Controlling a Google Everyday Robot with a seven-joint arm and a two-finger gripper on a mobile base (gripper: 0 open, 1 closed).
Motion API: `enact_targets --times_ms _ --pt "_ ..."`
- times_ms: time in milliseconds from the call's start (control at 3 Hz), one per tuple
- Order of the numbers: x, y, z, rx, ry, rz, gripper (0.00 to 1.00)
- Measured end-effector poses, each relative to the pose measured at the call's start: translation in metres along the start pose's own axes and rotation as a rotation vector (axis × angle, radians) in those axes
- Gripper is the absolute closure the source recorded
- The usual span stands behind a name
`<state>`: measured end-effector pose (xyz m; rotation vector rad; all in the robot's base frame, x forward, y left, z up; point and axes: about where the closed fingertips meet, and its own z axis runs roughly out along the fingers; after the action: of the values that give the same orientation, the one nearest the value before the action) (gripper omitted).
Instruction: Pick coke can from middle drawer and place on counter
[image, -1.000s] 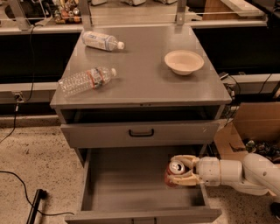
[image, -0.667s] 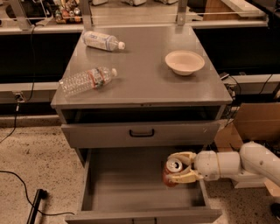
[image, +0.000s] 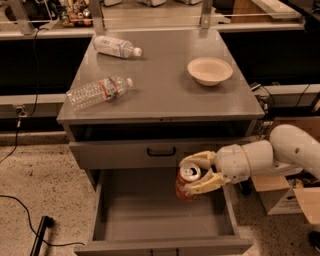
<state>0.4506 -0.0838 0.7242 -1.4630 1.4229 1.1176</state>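
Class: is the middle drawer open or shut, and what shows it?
Open: the middle drawer is pulled out, floor exposed. The gripper is shut on the coke can over its right half.

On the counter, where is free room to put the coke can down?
The gripper holds the coke can over the middle drawer. Bare counter: the front right, before the bowl, and the middle strip between bowl and bottles. Crowded: the left, with the front-left water bottle and the back water bottle.
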Motion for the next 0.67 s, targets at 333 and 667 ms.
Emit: enact_targets --times_ms 333,667 --pt "-0.064 -0.008 0.004 -0.031 -0.016 -0.083 1.00" --pt "-0.123 -0.027 0.008 -0.028 -0.018 -0.143 1.00"
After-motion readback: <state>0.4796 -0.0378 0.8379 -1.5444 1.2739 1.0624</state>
